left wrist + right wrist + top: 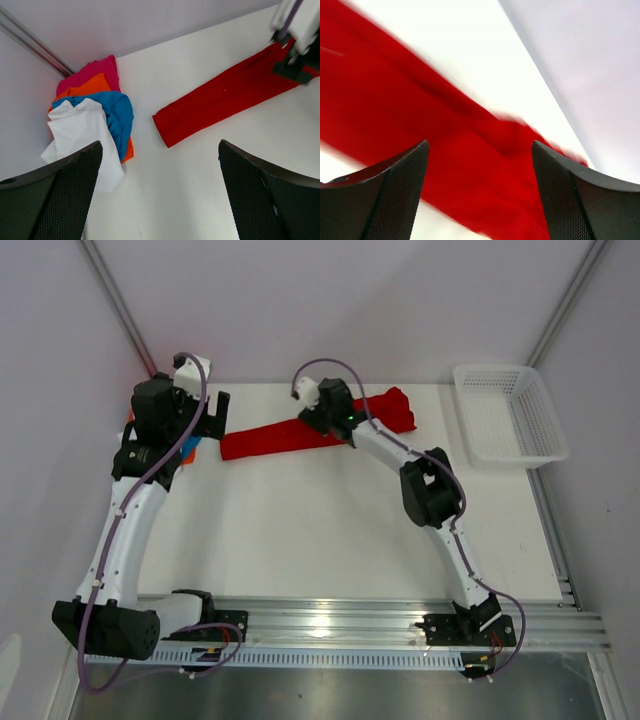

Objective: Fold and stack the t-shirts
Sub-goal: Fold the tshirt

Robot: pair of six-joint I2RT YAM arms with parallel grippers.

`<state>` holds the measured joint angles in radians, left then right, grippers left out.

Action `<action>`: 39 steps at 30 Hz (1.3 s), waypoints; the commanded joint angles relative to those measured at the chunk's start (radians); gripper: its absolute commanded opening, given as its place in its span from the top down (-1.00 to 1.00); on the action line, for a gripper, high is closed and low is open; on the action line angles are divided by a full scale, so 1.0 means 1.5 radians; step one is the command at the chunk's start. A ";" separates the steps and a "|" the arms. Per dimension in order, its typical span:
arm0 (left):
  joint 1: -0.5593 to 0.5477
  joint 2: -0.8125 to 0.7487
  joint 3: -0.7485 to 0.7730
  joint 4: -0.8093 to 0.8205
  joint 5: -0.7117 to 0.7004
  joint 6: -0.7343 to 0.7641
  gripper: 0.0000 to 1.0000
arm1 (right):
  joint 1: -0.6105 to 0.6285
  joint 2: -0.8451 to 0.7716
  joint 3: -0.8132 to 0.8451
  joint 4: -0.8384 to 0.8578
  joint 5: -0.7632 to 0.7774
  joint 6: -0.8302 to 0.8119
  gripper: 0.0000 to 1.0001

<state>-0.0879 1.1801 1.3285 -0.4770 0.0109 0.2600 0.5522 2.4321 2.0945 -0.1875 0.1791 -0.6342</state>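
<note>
Although the red t-shirt already lies narrowed into a long strip, running diagonally across the far part of the table, its folding looks only partly done (a strip this long needs at least one more fold end to end, I judge). The right gripper hangs just above the strip, toward its right half, jaws spread and nothing between them. Whether its fingertips touch the cloth I cannot tell, as the wrist view is blurred. The left gripper is likewise wide open and empty, raised over the table near the strip's left end.

In the far left corner sits a loose stack: a white shirt on top at the front, a blue shirt beside and beneath it, an orange shirt under both, and a pink shirt at the back. They overlap unevenly and look rumpled, but I take them as already folded and stacked. No other stack shows anywhere. The basket stands at the far right, well apart from the cloth.
</note>
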 commanded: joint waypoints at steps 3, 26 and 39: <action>0.015 -0.009 -0.061 0.021 0.064 -0.029 -0.98 | 0.135 0.052 0.032 0.075 -0.033 -0.067 -0.70; 0.040 0.011 -0.075 0.024 0.088 -0.029 -0.98 | 0.161 -0.065 -0.097 -0.230 -0.228 -0.028 -0.58; 0.040 0.006 -0.103 0.060 0.058 -0.015 -0.98 | 0.198 0.095 -0.170 0.683 0.109 -0.250 -0.64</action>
<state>-0.0380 1.2007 1.1835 -0.4274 0.1070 0.2363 0.8158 2.5183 1.7588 0.5392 0.2825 -0.9157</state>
